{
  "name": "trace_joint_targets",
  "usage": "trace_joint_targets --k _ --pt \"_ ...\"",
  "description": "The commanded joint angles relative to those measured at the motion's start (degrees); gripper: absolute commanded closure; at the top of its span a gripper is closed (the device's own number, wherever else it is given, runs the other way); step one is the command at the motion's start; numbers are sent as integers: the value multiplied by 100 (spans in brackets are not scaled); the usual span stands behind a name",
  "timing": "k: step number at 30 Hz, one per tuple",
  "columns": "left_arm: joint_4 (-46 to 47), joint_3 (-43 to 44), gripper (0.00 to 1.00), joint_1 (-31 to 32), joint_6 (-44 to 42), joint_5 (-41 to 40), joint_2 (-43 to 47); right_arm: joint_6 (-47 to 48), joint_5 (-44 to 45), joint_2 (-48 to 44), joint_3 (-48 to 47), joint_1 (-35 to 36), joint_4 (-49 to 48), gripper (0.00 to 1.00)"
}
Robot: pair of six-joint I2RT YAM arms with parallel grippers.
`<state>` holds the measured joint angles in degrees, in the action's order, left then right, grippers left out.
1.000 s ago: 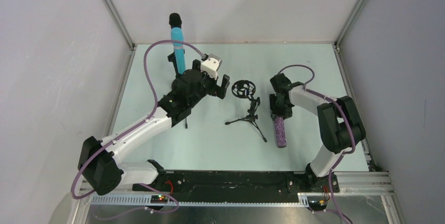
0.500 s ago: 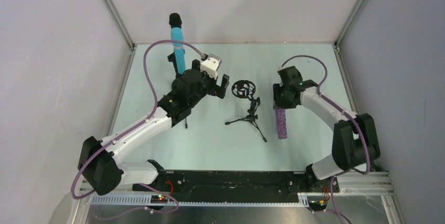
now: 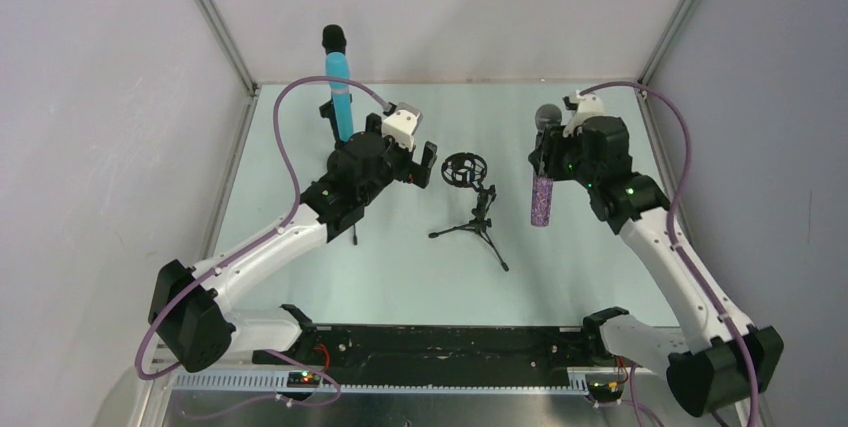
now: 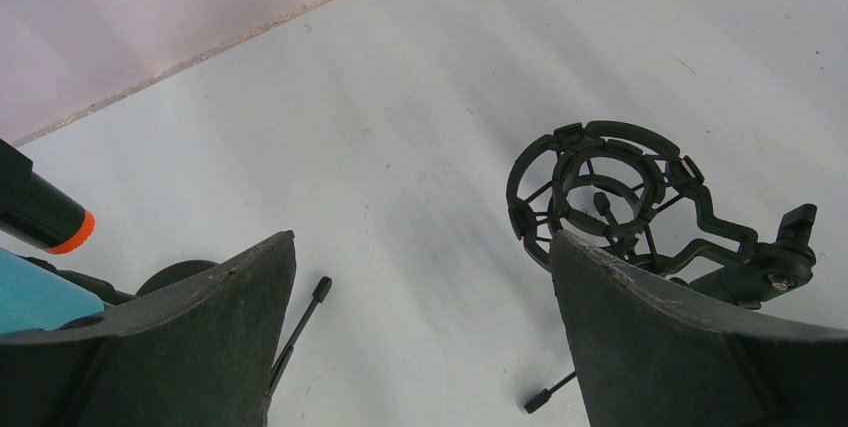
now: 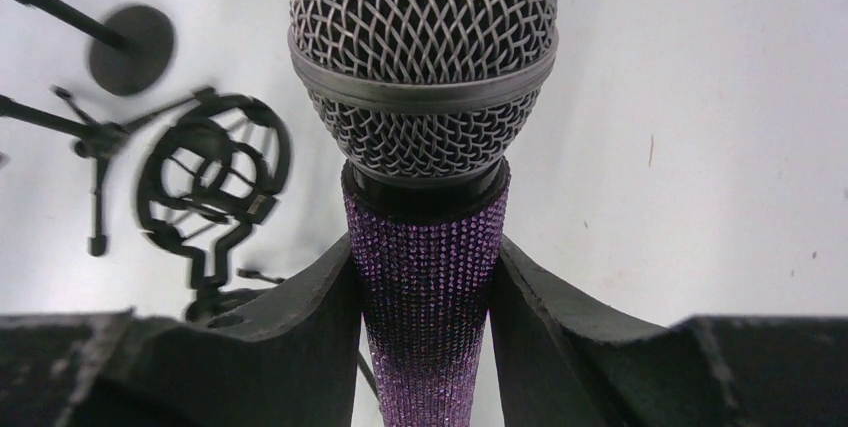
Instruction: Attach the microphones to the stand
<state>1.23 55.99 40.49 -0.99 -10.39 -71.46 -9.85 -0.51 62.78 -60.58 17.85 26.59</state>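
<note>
My right gripper [image 3: 545,159] is shut on the glittery purple microphone [image 3: 541,202], just below its silver mesh head [image 5: 423,57]. It holds it upright in the air, to the right of the stand. The stand [image 3: 478,217] is a small black tripod with a round shock-mount ring [image 3: 462,169] [image 4: 600,182], and the ring holds nothing. My left gripper [image 3: 412,147] hangs open just left of that ring, nothing between its fingers. The cyan-blue microphone [image 3: 340,97] stands upright at the back left. An orange-red end of the black microphone [image 4: 45,219] shows at the left wrist view's edge.
A second thin tripod leg [image 4: 300,317] lies under my left gripper. Another stand's round base [image 5: 130,47] shows in the right wrist view. Grey walls with metal rails [image 3: 215,22] close in the pale table [image 3: 580,277] on three sides.
My right arm has lifted the purple microphone off the table, carried it back and up, and turned it upright, head on top. The left arm has not moved.
</note>
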Motion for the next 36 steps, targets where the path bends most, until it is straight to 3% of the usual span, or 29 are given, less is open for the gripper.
trace_joint_targets --k 1,6,15,31,36 --pt "228 -35 0 24 38 -92 156 111 -432 -598 -237 -53 -887 90" --pt "228 -30 0 20 38 -90 158 37 -750 -1221 -63 -72 -1431 90" --pt "228 -33 0 13 55 -122 179 61 -642 -2513 1263 -72 -3633 82" --pt "228 -28 0 12 56 -178 155 -188 -1256 -1908 1357 -48 -4870 90" --pt "228 -27 0 14 56 -214 159 -139 -1718 -1596 1352 13 -5333 98"
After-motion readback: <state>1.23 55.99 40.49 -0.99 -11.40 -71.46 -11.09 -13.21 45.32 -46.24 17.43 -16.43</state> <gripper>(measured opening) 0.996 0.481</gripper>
